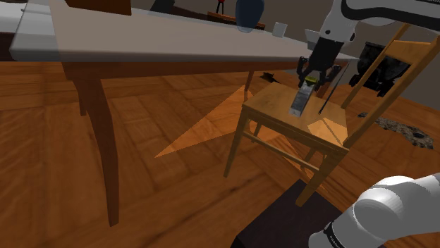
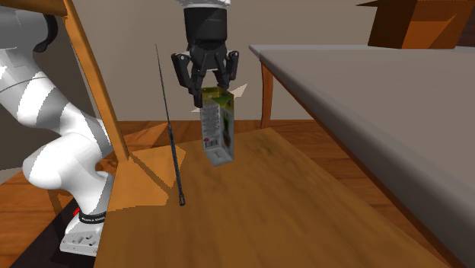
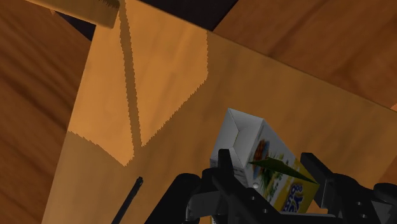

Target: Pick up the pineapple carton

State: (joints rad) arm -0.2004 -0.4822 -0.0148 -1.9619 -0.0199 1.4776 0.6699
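The pineapple carton [image 2: 218,129] is a tall box with a white base and a yellow-green fruit print. It hangs tilted over the wooden chair seat [image 2: 259,213], its lower end close above the wood. My gripper [image 2: 207,85] is shut on the carton's top, one black finger on each side. In the shoulder view the gripper [image 1: 314,76] holds the carton [image 1: 301,101] over the chair seat [image 1: 278,113], near its back. In the wrist view the carton [image 3: 254,149] sits clasped between the fingers [image 3: 224,167] of the gripper [image 3: 270,175].
A thin black rod [image 2: 172,137] stands slanted on the seat beside the carton. The chair's backrest [image 1: 384,67] rises to one side of the gripper. A large table [image 1: 176,42] carrying a blue vase [image 1: 248,14] and a white cup [image 1: 280,29] overhangs close by. Wooden floor [image 1: 162,176] surrounds the chair.
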